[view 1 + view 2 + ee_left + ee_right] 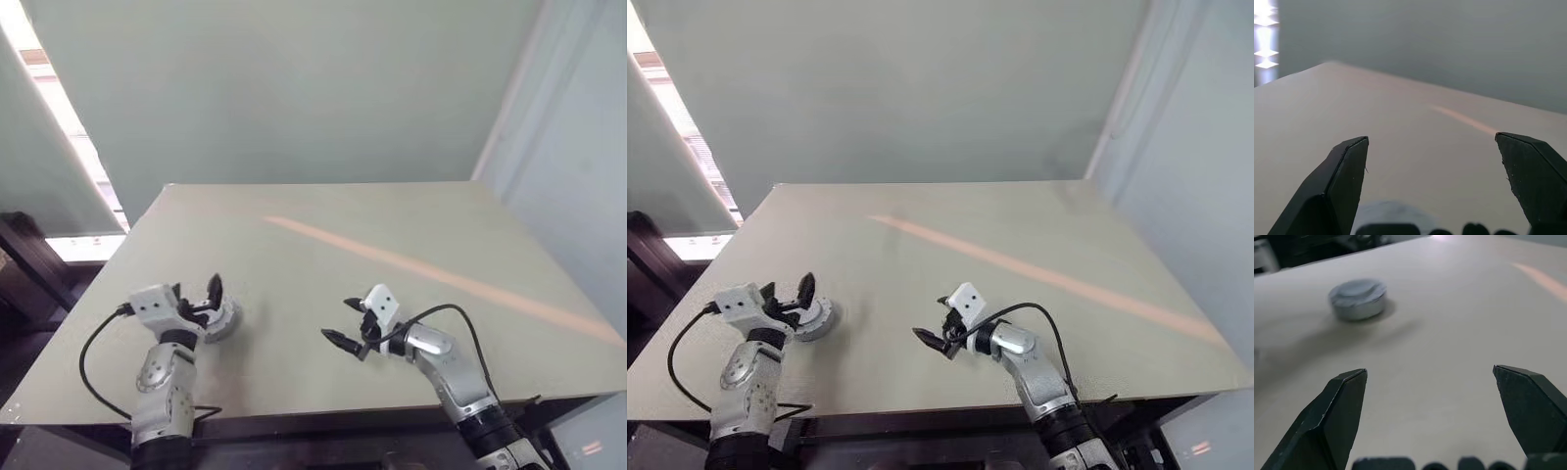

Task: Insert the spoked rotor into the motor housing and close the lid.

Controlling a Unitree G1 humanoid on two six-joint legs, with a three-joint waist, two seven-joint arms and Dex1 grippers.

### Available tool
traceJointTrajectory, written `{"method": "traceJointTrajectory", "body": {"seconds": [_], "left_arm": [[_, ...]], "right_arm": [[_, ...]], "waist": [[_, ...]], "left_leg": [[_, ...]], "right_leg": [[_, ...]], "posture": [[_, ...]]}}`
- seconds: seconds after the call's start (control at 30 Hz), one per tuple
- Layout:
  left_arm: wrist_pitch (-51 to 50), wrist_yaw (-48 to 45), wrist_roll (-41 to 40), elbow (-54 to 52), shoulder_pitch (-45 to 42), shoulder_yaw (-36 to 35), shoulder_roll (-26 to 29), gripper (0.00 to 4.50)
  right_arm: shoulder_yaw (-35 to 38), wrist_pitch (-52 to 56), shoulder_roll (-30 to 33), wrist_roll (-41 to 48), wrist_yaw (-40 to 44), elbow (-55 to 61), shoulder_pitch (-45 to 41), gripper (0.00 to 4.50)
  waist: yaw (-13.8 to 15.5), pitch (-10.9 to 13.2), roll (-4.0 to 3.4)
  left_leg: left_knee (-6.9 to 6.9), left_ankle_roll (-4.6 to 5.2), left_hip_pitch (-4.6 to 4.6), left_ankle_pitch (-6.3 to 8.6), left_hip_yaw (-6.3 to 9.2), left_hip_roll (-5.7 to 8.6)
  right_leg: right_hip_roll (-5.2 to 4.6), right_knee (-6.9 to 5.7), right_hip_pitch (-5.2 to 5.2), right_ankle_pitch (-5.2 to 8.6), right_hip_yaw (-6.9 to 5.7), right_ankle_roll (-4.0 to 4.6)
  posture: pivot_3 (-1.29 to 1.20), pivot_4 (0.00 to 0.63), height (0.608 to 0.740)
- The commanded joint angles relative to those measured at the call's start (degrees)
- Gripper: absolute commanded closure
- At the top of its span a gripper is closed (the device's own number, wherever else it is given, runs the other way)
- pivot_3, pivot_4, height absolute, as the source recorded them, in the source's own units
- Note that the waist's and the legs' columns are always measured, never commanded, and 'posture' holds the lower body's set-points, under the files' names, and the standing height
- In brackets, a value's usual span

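Note:
A thick round silver-grey puck stands on the table near its left front. Its top is the lid (1357, 288), lying flat on the motor housing (1359, 309), so nothing inside shows. The spoked rotor is hidden. My left gripper (204, 302) hovers open just above and on the near side of the lid (226, 321), touching nothing. In the left wrist view, the pale blurred top of the lid (1386, 213) lies low between the fingers. My right gripper (338, 319) is open and empty, a hand's width to the right of the puck, pointing toward it.
The tan table (392, 235) has a faint orange stripe (441, 276) running diagonally toward the right edge. Black cables trail from both wrists over the front edge. A dark bench (29, 259) stands off the table's left side.

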State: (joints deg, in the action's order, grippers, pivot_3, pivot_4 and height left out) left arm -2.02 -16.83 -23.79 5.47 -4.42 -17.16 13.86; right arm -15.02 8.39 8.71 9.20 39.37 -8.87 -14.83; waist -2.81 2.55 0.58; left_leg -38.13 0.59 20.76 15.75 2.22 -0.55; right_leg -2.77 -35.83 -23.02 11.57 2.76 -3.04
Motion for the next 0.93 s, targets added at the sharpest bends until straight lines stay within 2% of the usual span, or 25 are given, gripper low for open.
{"method": "traceJointTrajectory", "body": {"seconds": [0.03,0.17,0.33,0.5,0.73,0.93], "left_arm": [[-4.52,-7.67,-1.27,-9.84,1.47,6.8,2.43,0.05],[-8.07,-12.37,0.3,-13.94,2.37,13.01,4.31,0.05],[-10.24,-14.55,1.37,-16.01,3.92,16.48,5.04,0.05],[-10.22,-15.53,1.97,-15.16,4.72,16.22,5.49,0.05],[-8.67,-16.91,1.56,-13.13,4.25,13.99,6.31,0.05],[-8.26,-15.32,1.0,-14.11,5.88,12.42,4.26,0.05]], "right_arm": [[5.36,1.67,0.29,3.86,-1.56,3.42,-0.21,0.0],[8.94,3.89,2.89,5.96,-1.25,6.81,1.5,0.0],[10.23,5.54,5.1,6.94,-1.43,10.75,5.33,0.0],[10.26,6.04,5.36,6.06,-2.94,13.07,7.7,0.0],[8.7,6.44,3.62,4.41,-6.52,13.47,6.44,0.0],[7.11,5.37,2.36,3.33,-7.38,11.98,6.78,0.0]], "waist": [[0.02,0.01,-0.01],[0.0,0.02,-0.05],[-0.08,0.03,-0.1],[-0.01,0.03,-0.15],[-0.03,0.03,-0.15],[-0.01,0.03,-0.15]], "left_leg": [[0.0,0.0,0.0,0.0,0.0,0.0],[0.0,0.01,0.02,0.0,-0.04,0.02],[0.16,0.03,-0.01,0.0,-0.12,-0.03],[0.13,0.04,-0.01,-0.01,-0.13,-0.06],[0.08,0.03,0.0,-0.01,-0.17,-0.06],[0.13,0.03,0.02,-0.01,-0.18,-0.06]], "right_leg": [[0.0,0.0,0.0,0.0,0.0,0.0],[-0.02,0.01,0.0,0.01,0.05,0.01],[0.06,-0.01,-0.15,0.03,0.18,0.03],[0.11,-0.05,-0.19,0.04,0.21,0.04],[0.1,-0.05,-0.19,0.03,0.26,0.04],[0.1,-0.02,-0.2,0.03,0.27,0.03]], "posture": [[0.0,0.0,0.74],[0.0,0.0,0.74],[0.0,0.0,0.74],[0.0,0.0,0.74],[0.0,0.0,0.74],[0.0,0.0,0.74]]}}
